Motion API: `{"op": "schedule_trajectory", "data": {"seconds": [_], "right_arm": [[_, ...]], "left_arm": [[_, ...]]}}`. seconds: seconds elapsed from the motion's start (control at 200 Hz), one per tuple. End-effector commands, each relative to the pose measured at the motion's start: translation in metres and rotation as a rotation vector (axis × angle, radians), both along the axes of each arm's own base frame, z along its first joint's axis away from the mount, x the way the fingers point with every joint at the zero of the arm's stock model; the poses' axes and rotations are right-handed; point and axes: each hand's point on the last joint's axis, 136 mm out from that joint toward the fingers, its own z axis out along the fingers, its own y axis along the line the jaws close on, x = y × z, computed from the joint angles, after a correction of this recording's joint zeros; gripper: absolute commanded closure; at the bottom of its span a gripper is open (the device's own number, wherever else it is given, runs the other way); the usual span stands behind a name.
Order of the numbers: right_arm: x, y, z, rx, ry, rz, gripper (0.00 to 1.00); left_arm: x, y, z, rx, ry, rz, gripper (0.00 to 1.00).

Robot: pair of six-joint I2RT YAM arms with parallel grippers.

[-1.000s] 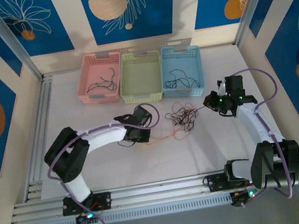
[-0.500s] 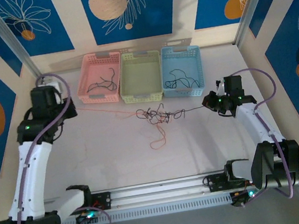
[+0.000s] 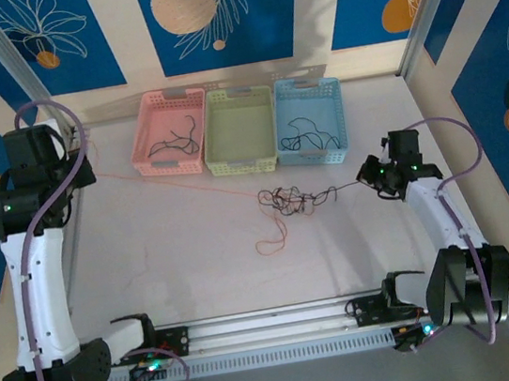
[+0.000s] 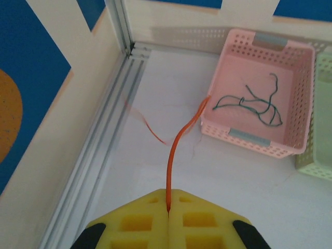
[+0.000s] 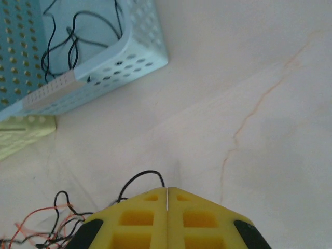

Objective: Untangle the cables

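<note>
Orange-red cable (image 4: 175, 150) up close on the left wrist view: a thin, glossy strand curving up out of the seam where the left jaws are pressed together, pinched between their yellow foam pads (image 4: 135, 223). From overhead, the left arm (image 3: 32, 260) stands tall at the far left, and the strand runs as one straight line across the pale, faintly veined bench (image 3: 179, 258) to the knot (image 3: 294, 199).

That knot is a scribble of black and orange-red wire lying mid-bench, just near of the baskets. A slack orange-red loop (image 3: 275, 235) curls on its near side.

Over to the right arm (image 3: 438, 212): the right jaws are shut flat against each other too, nipping a hair-thin black cable (image 5: 142, 175) that arches out of the seam and heads left toward the knot.

Along the far side sits a row of three perforated plastic baskets, rectangular with rounded corners:
- The pink basket (image 4: 249, 141) is on the left, with a dark green squiggle (image 4: 249, 101) lying inside.
- The green basket (image 3: 243, 159) is in the middle.
- The blue basket (image 5: 104, 78) is on the right, with thin black loops (image 5: 67, 31) coiled in it.
</note>
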Motion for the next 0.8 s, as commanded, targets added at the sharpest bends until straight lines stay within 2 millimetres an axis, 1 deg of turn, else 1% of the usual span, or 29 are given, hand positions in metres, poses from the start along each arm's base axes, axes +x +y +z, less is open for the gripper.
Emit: {"op": "schedule_trajectory", "data": {"seconds": [0.0, 0.07, 0.155, 0.205, 0.335, 0.435, 0.575, 0.64, 0.695, 0.755, 0.795], "right_arm": [[-0.006, -0.012, -0.001, -0.041, 0.012, -0.053, 1.00], [-0.007, -0.014, -0.002, -0.048, 0.019, -0.061, 1.00], [-0.010, -0.025, -0.002, -0.084, 0.030, -0.104, 1.00], [-0.012, -0.032, -0.001, -0.102, 0.030, -0.137, 1.00], [-0.014, -0.043, 0.006, -0.107, 0.015, -0.195, 1.00], [-0.014, -0.046, 0.010, -0.110, -0.004, -0.204, 1.00], [-0.013, -0.040, 0.009, -0.089, -0.004, -0.180, 1.00], [-0.012, -0.035, 0.009, -0.074, -0.009, -0.162, 1.00], [-0.010, -0.030, 0.009, -0.061, -0.016, -0.140, 1.00], [-0.008, -0.025, 0.008, -0.053, -0.016, -0.118, 1.00], [-0.006, -0.021, 0.008, -0.045, -0.015, -0.106, 1.00]], "left_arm": [[-0.006, 0.011, 0.014, 0.041, -0.010, 0.036, 1.00], [-0.008, 0.017, 0.021, 0.066, -0.020, 0.059, 1.00], [-0.011, 0.029, 0.032, 0.119, -0.031, 0.108, 1.00], [-0.014, 0.037, 0.042, 0.152, -0.050, 0.147, 1.00], [-0.023, 0.052, 0.069, 0.213, -0.116, 0.222, 1.00], [-0.026, 0.054, 0.084, 0.214, -0.156, 0.238, 1.00], [-0.026, 0.053, 0.099, 0.205, -0.199, 0.235, 1.00], [-0.023, 0.045, 0.101, 0.172, -0.218, 0.194, 1.00], [-0.016, 0.028, 0.097, 0.108, -0.224, 0.110, 1.00], [-0.008, 0.003, 0.093, 0.015, -0.240, -0.012, 1.00], [-0.001, -0.019, 0.092, -0.067, -0.264, -0.120, 1.00]]}}
